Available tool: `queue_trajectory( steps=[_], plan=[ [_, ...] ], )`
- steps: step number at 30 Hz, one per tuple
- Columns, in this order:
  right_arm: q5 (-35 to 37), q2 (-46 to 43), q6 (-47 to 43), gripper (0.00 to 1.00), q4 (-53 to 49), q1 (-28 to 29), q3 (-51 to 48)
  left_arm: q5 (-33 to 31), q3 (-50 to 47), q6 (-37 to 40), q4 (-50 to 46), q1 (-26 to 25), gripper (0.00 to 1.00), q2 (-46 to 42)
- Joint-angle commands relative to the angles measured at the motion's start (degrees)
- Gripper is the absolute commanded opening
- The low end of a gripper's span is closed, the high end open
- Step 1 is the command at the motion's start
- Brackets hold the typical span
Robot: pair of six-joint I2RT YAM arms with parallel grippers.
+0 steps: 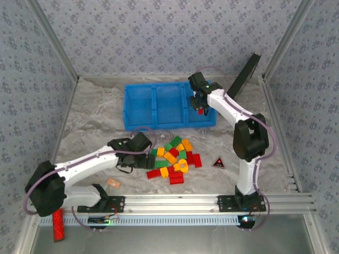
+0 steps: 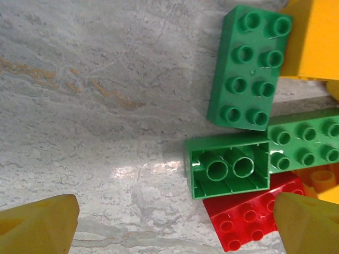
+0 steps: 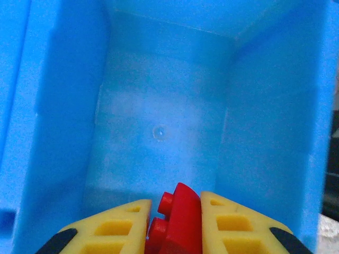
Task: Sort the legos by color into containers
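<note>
The legos (image 1: pixel 175 157) lie in a loose pile of red, green and orange-yellow bricks on the table in front of the blue bin (image 1: pixel 139 108) with its three containers. My left gripper (image 1: pixel 148 159) hangs open over the pile's left edge. In the left wrist view its yellow fingers (image 2: pixel 37 225) stand wide apart. An upturned green brick (image 2: pixel 230 166) and a red brick (image 2: pixel 246 219) lie ahead between them, untouched. My right gripper (image 1: pixel 200 107) is above the right-hand container (image 3: pixel 159 132), shut on a red lego (image 3: pixel 179 219).
A black triangle with a red mark (image 1: pixel 219 163) lies right of the pile. A black flat panel (image 1: pixel 245 74) leans at the back right. A red glittery cylinder (image 1: pixel 58 225) and a small tan piece (image 1: pixel 113 183) lie at the front left.
</note>
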Motion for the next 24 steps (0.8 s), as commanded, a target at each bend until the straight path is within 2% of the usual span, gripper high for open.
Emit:
queue_trajectory(
  steps=[1, 11, 24],
  plan=[
    [0.7, 3.2, -3.2, 0.22, 1.8, -0.1, 2.8, -1.1, 2.1, -1.6, -0.1, -0.5, 0.94, 2.0],
    [-0.5, 7.0, -3.9, 0.28, 2.4, -0.8, 5.2, 0.0, 4.6, -1.4, 0.6, -0.4, 0.93, 7.2],
    [-1.8, 7.6, -4.2, 0.51, 0.9, -1.8, 7.6, 2.2, 4.3, -1.4, -0.6, -0.8, 0.92, 8.7]
  ],
)
